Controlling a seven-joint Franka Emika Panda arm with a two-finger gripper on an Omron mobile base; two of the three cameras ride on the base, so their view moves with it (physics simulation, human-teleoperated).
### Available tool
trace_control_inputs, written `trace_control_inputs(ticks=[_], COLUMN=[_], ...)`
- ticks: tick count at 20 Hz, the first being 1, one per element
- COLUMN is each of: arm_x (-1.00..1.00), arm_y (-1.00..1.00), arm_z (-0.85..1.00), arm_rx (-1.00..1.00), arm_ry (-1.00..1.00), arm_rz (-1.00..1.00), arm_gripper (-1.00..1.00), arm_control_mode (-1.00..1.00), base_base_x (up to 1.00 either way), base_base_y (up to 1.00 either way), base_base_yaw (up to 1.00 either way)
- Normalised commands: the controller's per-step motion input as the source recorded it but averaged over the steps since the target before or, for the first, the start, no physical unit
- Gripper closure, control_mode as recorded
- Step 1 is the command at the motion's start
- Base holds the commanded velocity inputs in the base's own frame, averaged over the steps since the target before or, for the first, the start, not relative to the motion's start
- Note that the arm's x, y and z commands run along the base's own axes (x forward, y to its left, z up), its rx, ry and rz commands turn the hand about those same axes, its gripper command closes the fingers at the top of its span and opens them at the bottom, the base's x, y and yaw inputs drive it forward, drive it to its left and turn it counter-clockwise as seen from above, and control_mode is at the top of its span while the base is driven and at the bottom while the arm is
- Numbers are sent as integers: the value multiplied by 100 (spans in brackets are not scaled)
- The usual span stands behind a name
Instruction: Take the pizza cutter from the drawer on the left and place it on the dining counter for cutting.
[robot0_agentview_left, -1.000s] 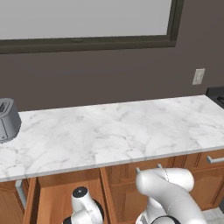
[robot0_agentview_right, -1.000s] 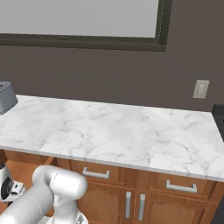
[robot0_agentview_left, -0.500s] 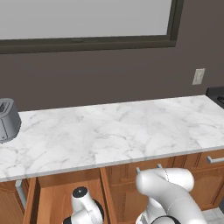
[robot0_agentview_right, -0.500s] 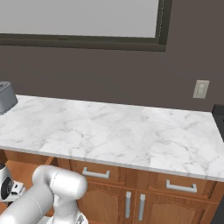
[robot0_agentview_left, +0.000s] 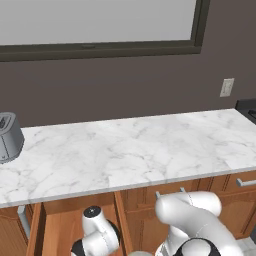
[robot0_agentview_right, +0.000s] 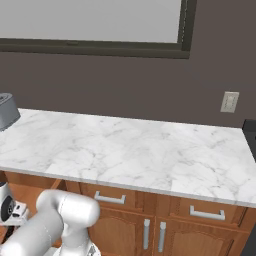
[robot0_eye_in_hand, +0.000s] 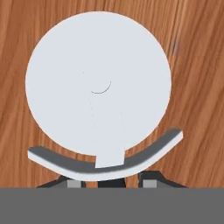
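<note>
The arm down in the open drawer has shifted a little since the earlier pictures; the marble table (robot0_agentview_left: 130, 150) and the toaster (robot0_agentview_left: 9, 137) at its left end sit where they were.

Looking along the hand (robot0_eye_in_hand: 111, 177), you have the pizza cutter (robot0_eye_in_hand: 98, 83) right in front of the fingertips (robot0_eye_in_hand: 151, 178), lying flat on the pale wood floor of the drawer (robot0_eye_in_hand: 197, 87). Its round grey wheel takes up most of that view, and the curved grey guard (robot0_eye_in_hand: 105, 159) at the wheel's base runs across just above the fingertips. A narrow stem comes from the wheel's centre down toward the hand, so the cutter's long axis points straight at you, wheel end farthest away. The handle is hidden below the guard.

Only the tops of the two dark fingertips show, one on each side of the stem's line, well apart. You cannot tell from this whether they are pinching the cutter or just standing near it.

No brand, label or writing shows on anything. A wall socket (robot0_agentview_right: 229, 102) sits on the dark wall above the table's right end.
</note>
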Motion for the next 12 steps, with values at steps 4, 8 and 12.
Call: trace_control_inputs(ticks=[4,8,12], arm_x=[-17,-26,-4], arm_y=[-1,-4,-8], arm_z=[98,100,100], arm_rx=[0,0,0], arm_ry=[-6,-11,-9], arm_rz=[0,0,-3], arm_gripper=[100,100,100], arm_control_mode=[-100,-100,-100], base_base_x=[0,0,0], base_base_y=[0,0,0], base_base_yaw=[0,0,0])
